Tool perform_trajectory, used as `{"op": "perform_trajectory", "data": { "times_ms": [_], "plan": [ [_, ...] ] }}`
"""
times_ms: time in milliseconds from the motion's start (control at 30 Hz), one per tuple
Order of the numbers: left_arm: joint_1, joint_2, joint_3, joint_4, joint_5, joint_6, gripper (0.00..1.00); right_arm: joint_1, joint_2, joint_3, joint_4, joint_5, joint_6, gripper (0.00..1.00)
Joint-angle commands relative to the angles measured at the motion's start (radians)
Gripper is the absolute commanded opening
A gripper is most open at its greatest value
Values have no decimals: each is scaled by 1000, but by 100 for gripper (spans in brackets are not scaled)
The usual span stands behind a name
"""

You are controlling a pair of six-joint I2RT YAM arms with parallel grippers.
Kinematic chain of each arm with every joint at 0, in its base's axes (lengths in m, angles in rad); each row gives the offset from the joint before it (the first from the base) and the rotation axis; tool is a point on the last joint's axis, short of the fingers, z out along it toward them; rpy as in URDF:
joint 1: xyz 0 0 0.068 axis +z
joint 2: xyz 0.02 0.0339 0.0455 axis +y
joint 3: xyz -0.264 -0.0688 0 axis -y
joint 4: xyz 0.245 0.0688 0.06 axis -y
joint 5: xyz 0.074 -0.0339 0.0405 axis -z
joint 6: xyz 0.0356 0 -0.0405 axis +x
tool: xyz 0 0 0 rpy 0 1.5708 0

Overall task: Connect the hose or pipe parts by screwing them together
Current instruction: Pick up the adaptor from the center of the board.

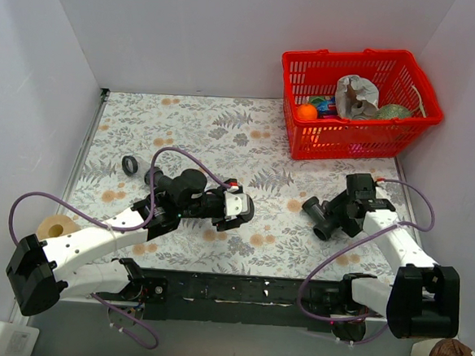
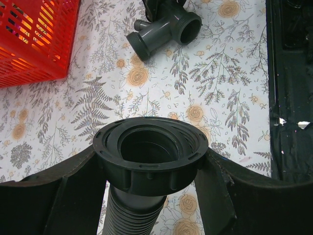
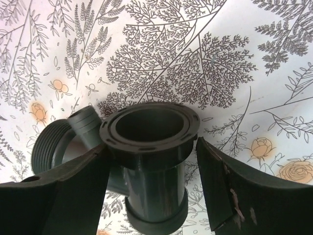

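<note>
Left gripper (image 2: 151,152) is clamped on the wide collar (image 2: 146,178) of the black ribbed hose (image 2: 131,215), one finger on each side and the collar mouth open to the front. Right gripper (image 3: 151,144) is closed on the flanged end (image 3: 146,142) of the dark grey T-fitting (image 3: 152,191). Both fingers look to be touching the flange, though the right-hand contact is a close call.

Positions: the hose collar is centre-left over the floral table cover (image 1: 265,139). The fitting is on the right half, well apart from the collar. Can't tell if the fitting is lifted or resting on the cover. The wrist view from the left shows its threaded port (image 2: 190,28) already turned roughly toward the collar.

Step in hand, as I judge it: bring the two together and start the thread. To do it well:
- Line up collar mouth and threaded port on one axis before contact; a tilted start will likely cross-thread.
- Meet with light push only.
- Let one arm hold still and the other turn.
- The grip on the flange leaves the port free, which is good. Mind the small side stub (image 3: 83,121) next to the port so the collar rim doesn't catch it.
- The ribbed hose will probably wind up when twisted, so use short turns and regrip.
- Watch the purple cable (image 1: 182,154) looping near the left wrist.

Red basket (image 1: 350,141) and small black ring (image 1: 130,165) sit well clear of the work.
</note>
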Motion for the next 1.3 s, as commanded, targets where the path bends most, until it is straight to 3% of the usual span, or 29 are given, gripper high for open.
{"op": "perform_trajectory", "data": {
  "times_ms": [0,333,667,733,867,1033,1067,1133,1167,1267],
  "plan": [
    [0,-24,9,0,-12,7,14,-5,52,-47,-6,15,20,77],
    [-2,-13,20,-5,-14,12,14,8,109,-112,25,-49,50,84],
    [-2,-4,45,-26,-28,15,14,26,120,-29,-57,2,40,93],
    [-2,-5,46,-28,-29,13,14,26,104,-29,-57,8,31,85],
    [-2,-5,52,-36,-32,15,14,26,74,-69,-18,-11,43,50],
    [-2,-16,57,-49,-38,15,14,26,97,-76,-21,-20,53,47],
    [-2,-18,59,-54,-40,15,14,25,97,-75,-15,-18,48,38],
    [0,-16,60,-57,-41,15,14,25,92,-66,-11,-5,36,9],
    [0,-16,63,-56,-41,13,14,25,81,-53,-6,-5,24,2],
    [0,-15,68,-54,-41,10,14,26,46,-23,-5,-15,-2,1]
  ]
}}
